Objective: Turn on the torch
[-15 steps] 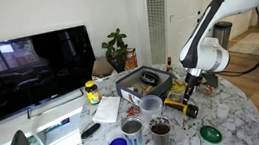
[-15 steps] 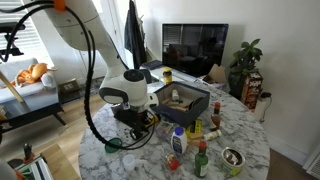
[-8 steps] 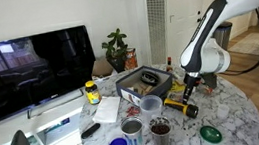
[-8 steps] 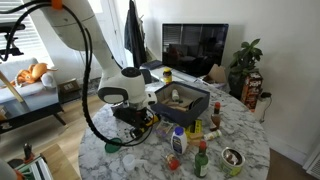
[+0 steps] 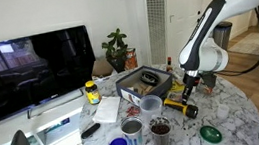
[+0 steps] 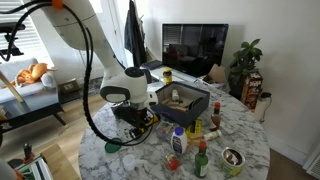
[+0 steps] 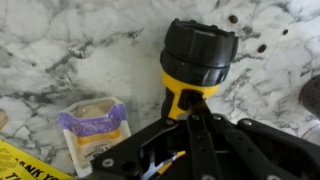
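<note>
"Looking down from the wrist, where is the torch (image 7: 196, 62)?"

"Lying on its side on the white marble surface (image 7: 60, 50), with its black head far from the camera and its yellow body toward the gripper (image 7: 194, 118)."

"And the fingers (image 7: 197, 140)?"

"Drawn together, no gap showing. Their tips sit at the front of the yellow body. Whether they press on it, I cannot tell."

"Anything beside it?"

"A small packet with a purple band (image 7: 95, 130), near the torch but apart from it."

"And from farther off?"

"In an exterior view the arm bends down over the torch. A clear cup (image 5: 151, 104) stands just beside it, a black box (image 5: 141, 81) behind that, and a green lid (image 5: 211, 132) nearer the surface's edge."
</note>
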You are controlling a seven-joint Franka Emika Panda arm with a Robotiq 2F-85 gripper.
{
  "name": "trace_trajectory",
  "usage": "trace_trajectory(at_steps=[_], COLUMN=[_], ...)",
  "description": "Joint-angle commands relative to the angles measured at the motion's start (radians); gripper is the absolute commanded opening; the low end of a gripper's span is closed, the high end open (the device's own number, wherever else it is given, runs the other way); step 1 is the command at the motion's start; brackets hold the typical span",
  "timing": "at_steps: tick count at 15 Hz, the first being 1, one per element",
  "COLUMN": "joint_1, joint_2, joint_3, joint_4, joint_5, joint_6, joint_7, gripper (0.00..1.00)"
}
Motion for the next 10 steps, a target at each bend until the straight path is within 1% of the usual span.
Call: trace_trajectory(at_steps=[1,3,7,10], joint_1=[-0.056,-0.059,-0.043,-0.041], joint_2=[0.118,0.102,0.057,0.030], joint_3=[0.041,0.037,0.023,0.030], joint_4=[0.073,0.068,0.038,0.022], joint_5=[0.056,0.060,0.044,0.051], joint_6=[-0.054,-0.050,-0.020,0.000], joint_7=[-0.046,-0.039,-0.013,-0.016], gripper=[0.00,0.00,0.00,0.00])
